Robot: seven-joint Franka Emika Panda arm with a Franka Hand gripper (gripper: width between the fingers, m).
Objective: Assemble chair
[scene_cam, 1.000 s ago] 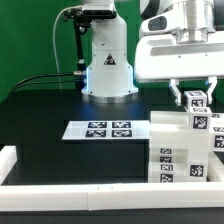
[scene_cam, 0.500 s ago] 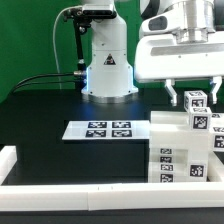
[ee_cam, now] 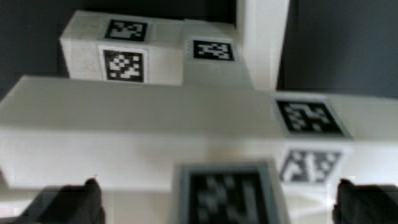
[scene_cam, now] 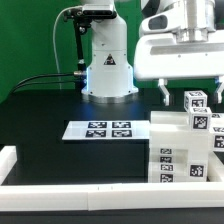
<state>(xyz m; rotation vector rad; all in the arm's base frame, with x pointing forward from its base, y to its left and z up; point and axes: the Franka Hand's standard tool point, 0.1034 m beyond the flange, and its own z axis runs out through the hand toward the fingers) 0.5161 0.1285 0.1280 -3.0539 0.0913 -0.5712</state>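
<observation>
In the exterior view, the gripper (scene_cam: 190,93) hangs at the exterior view's right, its jaws spread wide and released, grasping nothing. One dark fingertip (scene_cam: 167,94) shows clear of the parts; the other is cut off near the picture's edge. Between and just below the fingers stands a small tagged peg (scene_cam: 196,101) of the chair (scene_cam: 180,150), upright on top of the stacked white panels. The chair's blocky assembly sits in the near right corner of the black table (scene_cam: 40,115), against the white border rail (scene_cam: 70,188) that runs along the near side. The marker board (scene_cam: 108,129) lies flat on the table to the left of the chair, near it but apart. The robot base (scene_cam: 107,62) rises at the far side, with black cables trailing left. In the wrist view, the two dark fingertips (ee_cam: 63,203) stand well apart on either side of the peg (ee_cam: 231,190), neither visibly touching it. Beyond it lie the chair's white tagged panels (ee_cam: 160,110), one broad block nearer and a smaller block (ee_cam: 125,50) farther off.
</observation>
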